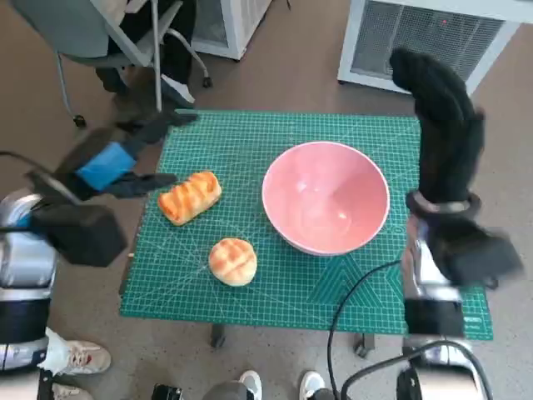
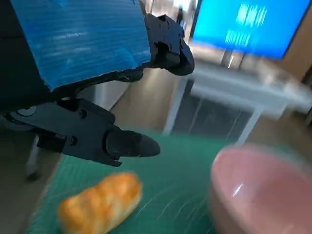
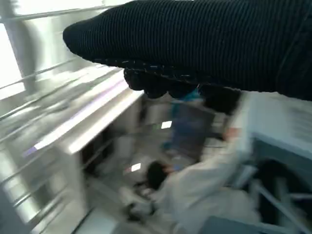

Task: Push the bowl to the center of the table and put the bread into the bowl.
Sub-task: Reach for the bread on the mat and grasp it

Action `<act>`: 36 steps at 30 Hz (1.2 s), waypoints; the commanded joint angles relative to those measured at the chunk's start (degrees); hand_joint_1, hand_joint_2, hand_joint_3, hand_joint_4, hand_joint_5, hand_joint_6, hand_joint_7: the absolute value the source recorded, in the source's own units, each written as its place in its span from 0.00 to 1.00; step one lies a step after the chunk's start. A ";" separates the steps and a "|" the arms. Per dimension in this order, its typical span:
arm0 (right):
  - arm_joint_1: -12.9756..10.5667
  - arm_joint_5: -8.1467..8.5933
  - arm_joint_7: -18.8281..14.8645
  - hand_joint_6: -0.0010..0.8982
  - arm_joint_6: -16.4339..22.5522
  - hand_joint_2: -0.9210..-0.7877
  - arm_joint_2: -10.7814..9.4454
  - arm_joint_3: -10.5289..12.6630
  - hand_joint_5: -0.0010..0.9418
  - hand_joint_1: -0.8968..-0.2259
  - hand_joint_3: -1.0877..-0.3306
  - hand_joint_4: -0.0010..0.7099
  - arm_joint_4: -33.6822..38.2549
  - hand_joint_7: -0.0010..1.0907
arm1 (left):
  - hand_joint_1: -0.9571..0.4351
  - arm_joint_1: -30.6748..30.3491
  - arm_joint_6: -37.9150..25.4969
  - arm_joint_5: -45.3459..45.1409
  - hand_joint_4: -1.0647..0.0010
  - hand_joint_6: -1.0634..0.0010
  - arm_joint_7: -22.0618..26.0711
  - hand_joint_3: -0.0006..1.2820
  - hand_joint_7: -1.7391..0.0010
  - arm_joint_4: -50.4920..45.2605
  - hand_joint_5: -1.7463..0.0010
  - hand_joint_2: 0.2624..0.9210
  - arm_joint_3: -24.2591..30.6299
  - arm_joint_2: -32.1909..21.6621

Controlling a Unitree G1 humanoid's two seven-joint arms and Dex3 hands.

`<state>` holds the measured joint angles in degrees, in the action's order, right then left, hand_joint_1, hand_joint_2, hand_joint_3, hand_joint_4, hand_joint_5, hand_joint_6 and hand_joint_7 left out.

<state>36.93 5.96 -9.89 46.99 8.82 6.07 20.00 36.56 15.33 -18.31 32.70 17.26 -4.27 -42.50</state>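
Observation:
A pink bowl (image 1: 326, 196) stands on the green cutting mat (image 1: 275, 283), right of the middle. A long golden bread (image 1: 189, 197) lies left of it, and a round bun (image 1: 232, 261) sits nearer the front. My left hand (image 1: 125, 158) hovers at the mat's left edge beside the long bread, fingers spread and empty. In the left wrist view the long bread (image 2: 100, 202) lies below the black fingers (image 2: 129, 144), with the bowl (image 2: 265, 190) blurred beside it. My gloved right hand (image 1: 441, 125) is raised beside the bowl's right side, holding nothing.
A chair (image 1: 100, 33) with a person's legs stands behind the table's left corner. A white grilled cabinet (image 1: 425, 37) is at the back right. Shoes (image 1: 79, 358) show by the table's front. A cable (image 1: 358, 292) crosses the mat's front right.

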 commanded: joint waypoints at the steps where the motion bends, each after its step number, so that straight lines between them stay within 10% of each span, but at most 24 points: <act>1: -3.26 -3.24 -0.12 0.14 0.95 0.00 1.20 -0.64 0.01 0.68 0.74 0.60 -5.62 0.68 | 0.45 3.27 -5.17 -6.02 0.78 0.68 1.19 0.05 0.96 1.53 1.00 1.00 -4.51 -0.14; 11: -5.27 -7.86 1.87 0.12 1.35 0.00 2.13 -0.09 0.02 0.67 0.74 0.61 -9.22 0.67 | 0.36 5.76 -11.36 -13.39 0.78 0.69 -2.72 0.04 0.99 6.32 1.00 1.00 -10.04 4.11; 23: -5.31 -8.68 3.25 0.09 1.03 0.00 2.02 -0.55 0.01 0.70 0.72 0.61 -8.80 0.68 | 0.26 8.83 -28.12 -19.19 0.84 0.81 2.93 0.11 1.00 7.66 1.00 1.00 -15.78 9.08; 36: -5.79 -9.05 4.48 0.08 -0.02 0.00 1.68 -0.92 0.01 0.73 0.71 0.61 -9.04 0.69 | 0.24 9.92 -29.80 -21.68 0.76 0.84 1.80 0.13 1.00 10.97 0.98 1.00 -19.74 10.39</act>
<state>32.50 -2.56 -5.93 47.71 10.71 5.52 10.90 45.38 -14.15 -38.95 35.01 27.06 -23.08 -32.75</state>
